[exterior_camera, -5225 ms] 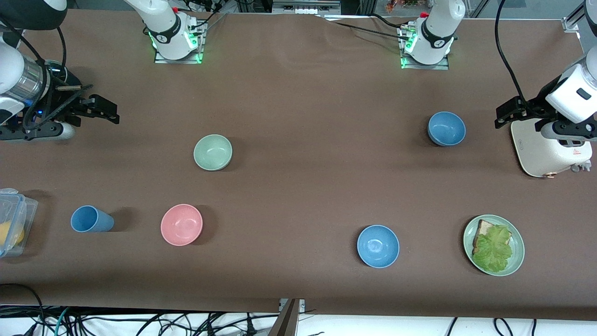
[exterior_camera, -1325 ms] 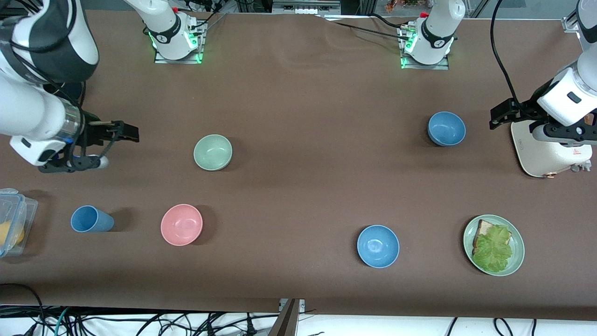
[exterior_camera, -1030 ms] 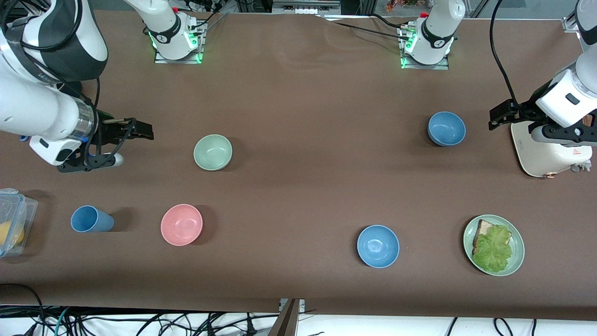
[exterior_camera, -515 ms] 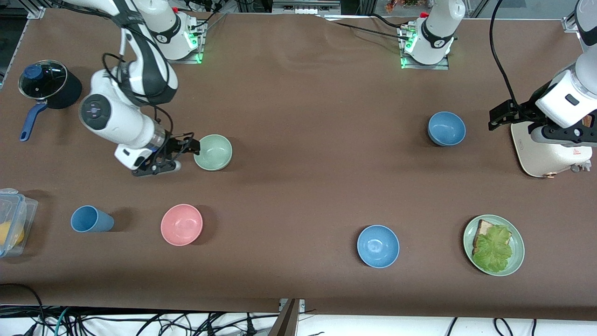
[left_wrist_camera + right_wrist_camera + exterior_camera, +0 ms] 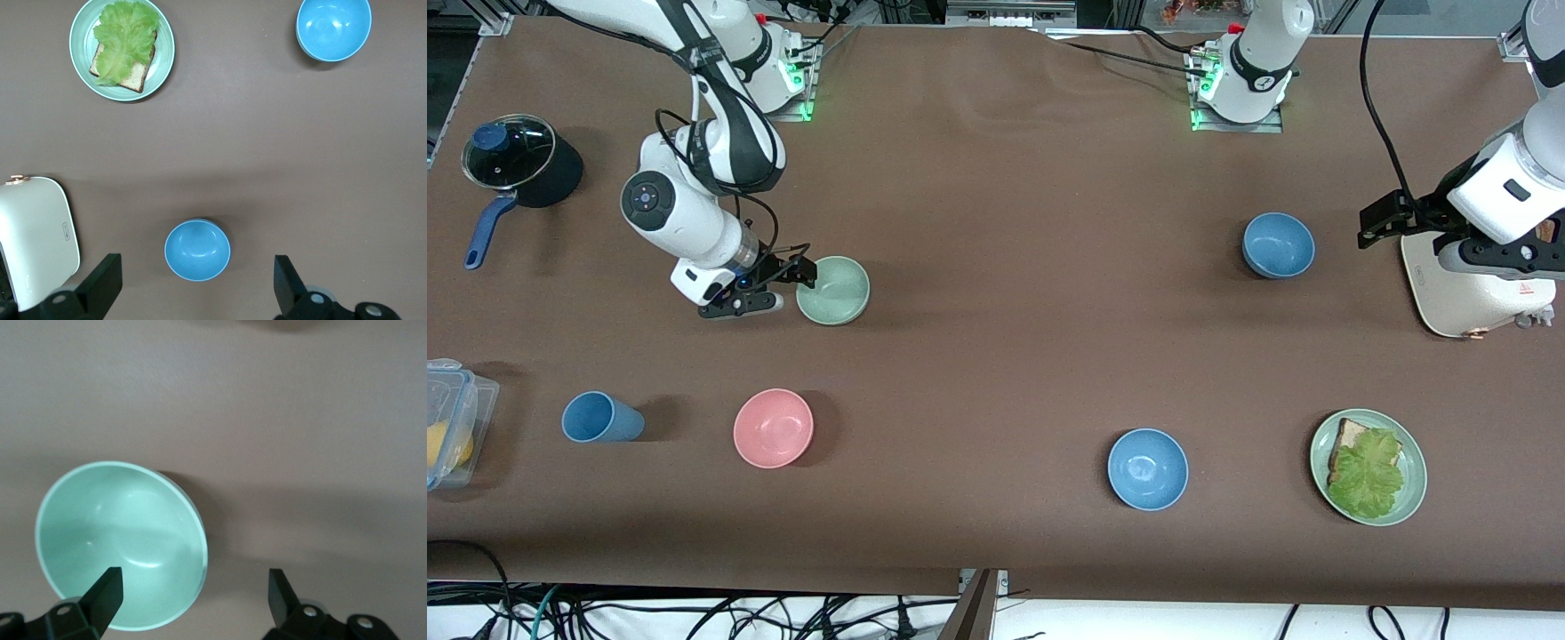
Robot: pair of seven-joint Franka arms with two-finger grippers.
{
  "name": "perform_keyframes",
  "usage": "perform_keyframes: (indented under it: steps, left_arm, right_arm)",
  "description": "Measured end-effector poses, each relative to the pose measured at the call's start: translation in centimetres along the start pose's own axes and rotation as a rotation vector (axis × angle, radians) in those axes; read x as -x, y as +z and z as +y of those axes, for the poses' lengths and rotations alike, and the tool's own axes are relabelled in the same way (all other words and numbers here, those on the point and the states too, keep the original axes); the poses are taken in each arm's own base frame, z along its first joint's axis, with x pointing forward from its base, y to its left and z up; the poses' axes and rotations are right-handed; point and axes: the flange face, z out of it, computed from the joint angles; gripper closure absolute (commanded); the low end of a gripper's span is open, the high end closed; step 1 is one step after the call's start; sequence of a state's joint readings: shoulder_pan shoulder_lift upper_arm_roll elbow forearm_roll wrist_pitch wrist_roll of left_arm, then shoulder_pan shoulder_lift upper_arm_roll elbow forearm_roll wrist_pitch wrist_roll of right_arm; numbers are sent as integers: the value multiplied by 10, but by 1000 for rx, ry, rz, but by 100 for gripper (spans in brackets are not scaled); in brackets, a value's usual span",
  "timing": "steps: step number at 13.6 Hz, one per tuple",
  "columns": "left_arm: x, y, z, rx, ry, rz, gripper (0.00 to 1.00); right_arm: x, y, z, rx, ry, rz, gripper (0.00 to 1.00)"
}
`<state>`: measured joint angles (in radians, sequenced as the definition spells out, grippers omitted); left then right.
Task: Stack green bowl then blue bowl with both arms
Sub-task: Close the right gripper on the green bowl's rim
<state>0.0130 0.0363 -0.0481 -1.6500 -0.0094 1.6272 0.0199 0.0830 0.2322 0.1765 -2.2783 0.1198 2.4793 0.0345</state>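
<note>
Brown surface (image 5: 996, 356) | right tool (image 5: 796, 274) spread at green bowl (image 5: 834, 290) rim, could knock it away | left tool (image 5: 1383, 222) spread, waits near blue bowl (image 5: 1278, 244)

Brown table (image 5: 1005, 356) carries: green bowl (image 5: 833, 290), blue bowl (image 5: 1279, 244), brighter blue bowl (image 5: 1148, 468), pink bowl (image 5: 773, 428), blue cup (image 5: 600, 418), lettuce plate (image 5: 1368, 467), lidded pot (image 5: 516, 160), white toaster (image 5: 1463, 289), clear container (image 5: 452, 422)

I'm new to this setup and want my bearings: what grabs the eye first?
The right claw, open, sits at the rim of the green bowl toward the right arm's end of the table. The left claw waits open above the table beside a white appliance, the blue bowl close by.
</note>
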Motion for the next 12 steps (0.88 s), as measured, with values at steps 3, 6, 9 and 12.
perform_keyframes:
  steps: [3, 6, 9, 12]
  left_arm:
    - [0, 0, 0, 0, 0, -1, 0]
    - [-1, 2, 0, 0, 0, -3, 0]
    - [-2, 4, 0, 1, 0, -8, 0]
    - [-2, 5, 0, 1, 0, -9, 0]
  right_arm:
    - [2, 4, 1, 0, 1, 7, 5]
    - [-2, 7, 1, -1, 3, 35, 8]
    - [-3, 25, 4, -4, 7, 39, 27]
    - [-2, 38, 5, -6, 11, 31, 58]
